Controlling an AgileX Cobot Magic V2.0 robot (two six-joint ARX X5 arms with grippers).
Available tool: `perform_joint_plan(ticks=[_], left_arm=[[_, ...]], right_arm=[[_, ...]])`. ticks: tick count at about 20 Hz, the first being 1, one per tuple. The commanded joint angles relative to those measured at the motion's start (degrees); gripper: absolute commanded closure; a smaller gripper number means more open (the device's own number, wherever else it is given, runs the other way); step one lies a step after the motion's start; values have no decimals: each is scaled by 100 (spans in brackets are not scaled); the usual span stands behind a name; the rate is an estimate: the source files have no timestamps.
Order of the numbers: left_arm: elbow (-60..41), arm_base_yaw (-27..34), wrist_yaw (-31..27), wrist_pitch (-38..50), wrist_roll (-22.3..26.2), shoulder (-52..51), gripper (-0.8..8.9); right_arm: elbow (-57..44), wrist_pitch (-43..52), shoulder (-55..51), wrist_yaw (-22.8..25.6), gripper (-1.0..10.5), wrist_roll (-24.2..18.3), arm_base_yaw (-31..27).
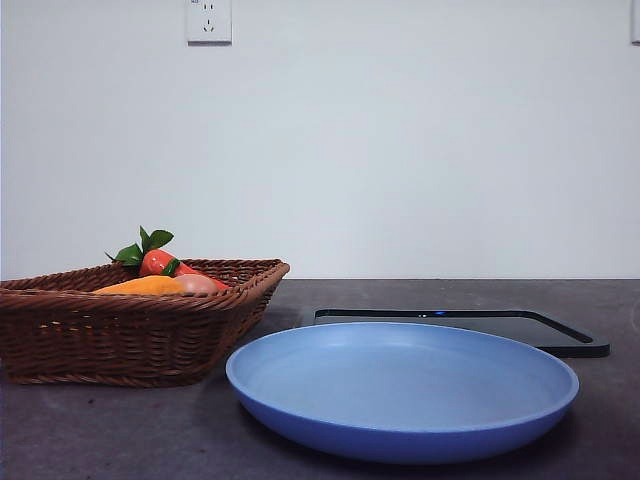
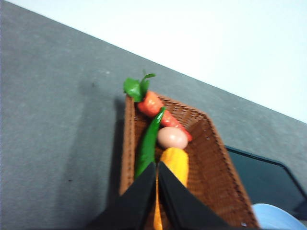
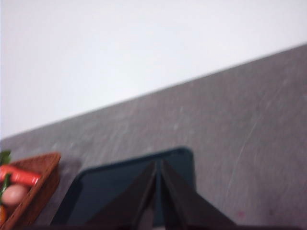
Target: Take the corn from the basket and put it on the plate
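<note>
The corn (image 1: 143, 286) lies in the brown wicker basket (image 1: 120, 325) at the left of the front view, only its orange-yellow top showing over the rim. In the left wrist view the corn (image 2: 175, 163) rests beside a pinkish egg-like item (image 2: 172, 138), and my left gripper (image 2: 157, 165) points toward the basket (image 2: 211, 167) with its jaws shut, holding nothing. The light-blue plate (image 1: 400, 388) sits in front at the centre, with nothing on it. My right gripper (image 3: 158, 165) is shut short of the black tray (image 3: 110, 184), away from the basket. Neither arm shows in the front view.
A carrot with green leaves (image 1: 160, 260) and a green pepper-like item (image 2: 148, 141) share the basket. A flat black tray (image 1: 470, 325) lies behind the plate. A wall stands behind the table.
</note>
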Motion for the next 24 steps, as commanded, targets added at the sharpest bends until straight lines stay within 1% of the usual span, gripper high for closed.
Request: perform_joint_plan(ticks=[1, 4, 8, 10, 13, 15, 17, 21, 22, 23, 24], left_arm=[[417, 9, 260, -212, 219, 302, 806], [872, 9, 544, -632, 560, 748, 806], [1421, 9, 782, -1257, 1152, 1364, 806], [1657, 2, 940, -1561, 1484, 1668, 807], [1928, -7, 1161, -1952, 1840, 2055, 807], [2070, -7, 1351, -2186, 2037, 2277, 807], [2146, -20, 1475, -2317, 2140, 2457, 807], [2173, -120, 1486, -2358, 2173, 2732, 800], [2173, -125, 1488, -2354, 2151, 2750, 760], [2173, -125, 1486, -2341, 2124, 2754, 677], [2173, -125, 1486, -2321, 2124, 2754, 566]], right_arm=[[393, -315, 315, -223, 945, -245, 4], [852, -776, 820, -533, 945, -621, 26], [1486, -1436, 1582, -984, 945, -1266, 96], [1784, -1770, 1963, -1121, 945, -1565, 149], [2177, -2271, 2494, -1285, 945, -1976, 267], [2396, -2583, 2815, -1377, 945, -2179, 369], [2549, -2811, 3056, -1386, 945, -2288, 479], [2636, -2920, 3560, -1384, 944, -2330, 710], [2636, -2914, 3633, -1384, 915, -2319, 715], [2636, -2907, 3683, -1384, 842, -2308, 715], [2636, -2900, 3716, -1377, 743, -2304, 715]])
